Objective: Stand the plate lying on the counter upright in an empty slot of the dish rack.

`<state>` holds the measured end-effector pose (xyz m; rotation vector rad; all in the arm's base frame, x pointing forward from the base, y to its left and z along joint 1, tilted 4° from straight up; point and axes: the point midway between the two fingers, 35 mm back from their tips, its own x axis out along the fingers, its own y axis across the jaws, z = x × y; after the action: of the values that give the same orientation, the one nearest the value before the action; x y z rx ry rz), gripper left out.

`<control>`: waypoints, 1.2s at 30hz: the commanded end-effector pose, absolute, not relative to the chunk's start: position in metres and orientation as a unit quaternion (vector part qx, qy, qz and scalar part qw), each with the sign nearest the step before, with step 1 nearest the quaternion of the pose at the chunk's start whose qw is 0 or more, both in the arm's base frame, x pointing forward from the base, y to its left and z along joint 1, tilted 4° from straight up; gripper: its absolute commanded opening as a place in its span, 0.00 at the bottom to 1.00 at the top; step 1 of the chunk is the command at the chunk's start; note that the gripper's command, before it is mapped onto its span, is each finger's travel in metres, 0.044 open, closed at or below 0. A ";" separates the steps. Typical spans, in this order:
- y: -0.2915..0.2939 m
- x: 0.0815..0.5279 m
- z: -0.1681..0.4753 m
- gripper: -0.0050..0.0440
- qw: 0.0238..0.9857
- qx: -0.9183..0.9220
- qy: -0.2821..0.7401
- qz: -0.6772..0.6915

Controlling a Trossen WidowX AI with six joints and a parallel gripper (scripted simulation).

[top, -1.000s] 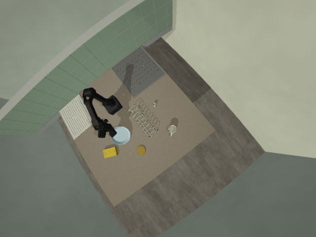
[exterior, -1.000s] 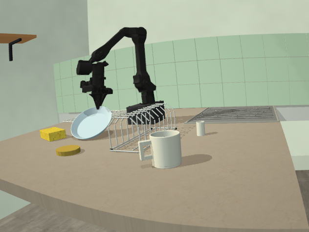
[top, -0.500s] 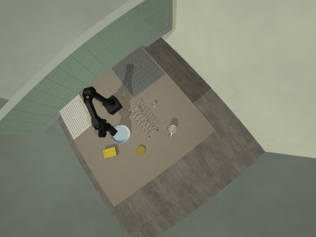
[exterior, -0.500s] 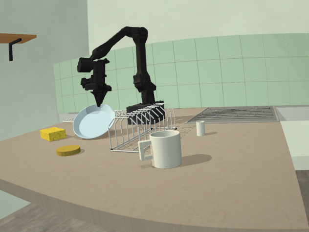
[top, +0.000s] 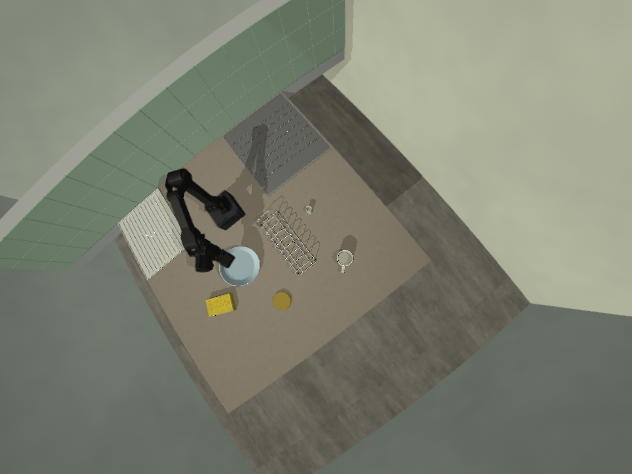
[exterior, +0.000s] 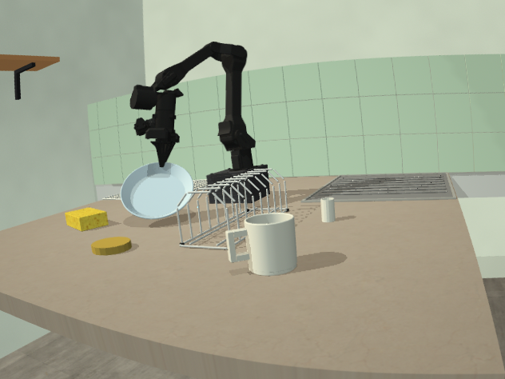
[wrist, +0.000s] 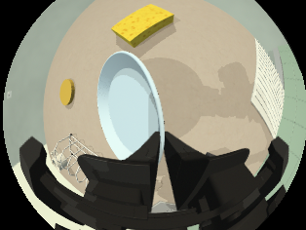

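My gripper (exterior: 162, 163) is shut on the upper rim of the pale blue plate (exterior: 157, 190). The plate hangs tilted and steep, its lower edge near or on the counter, just left of the wire dish rack (exterior: 232, 208). In the overhead view the plate (top: 239, 265) lies left of the rack (top: 288, 240), with the gripper (top: 225, 259) at its left rim. In the wrist view the plate (wrist: 130, 111) runs edge-on between my fingers. The rack's slots look empty and it sits level on the counter.
A yellow sponge (exterior: 86, 218) and a yellow round disc (exterior: 110, 245) lie left of the rack. A white mug (exterior: 267, 244) stands in front of it, and a small white cup (exterior: 327, 209) to its right. A grey drain grate (exterior: 383, 185) lies behind.
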<state>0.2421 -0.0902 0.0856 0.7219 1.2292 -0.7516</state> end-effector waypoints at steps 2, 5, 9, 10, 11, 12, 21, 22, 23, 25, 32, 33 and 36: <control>-0.090 0.248 0.106 0.10 0.724 0.299 0.536 -0.316; -0.089 0.247 0.111 0.10 0.734 0.282 0.537 -0.307; -0.089 0.247 0.115 0.10 0.740 0.270 0.537 -0.301; -0.088 0.246 0.116 0.10 0.742 0.266 0.538 -0.299; -0.088 0.246 0.117 0.10 0.744 0.263 0.538 -0.297; -0.088 0.246 0.117 0.10 0.744 0.262 0.538 -0.297; -0.088 0.246 0.117 0.10 0.744 0.262 0.538 -0.297; -0.088 0.246 0.117 0.10 0.744 0.262 0.538 -0.297; -0.088 0.246 0.117 0.10 0.744 0.262 0.538 -0.297; -0.088 0.246 0.117 0.10 0.744 0.262 0.538 -0.297; -0.088 0.246 0.117 0.10 0.744 0.262 0.538 -0.297; -0.088 0.246 0.117 0.10 0.744 0.262 0.538 -0.297; -0.088 0.246 0.117 0.10 0.744 0.262 0.538 -0.297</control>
<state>0.2409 -0.0871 0.1087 0.5744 1.2104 -0.6591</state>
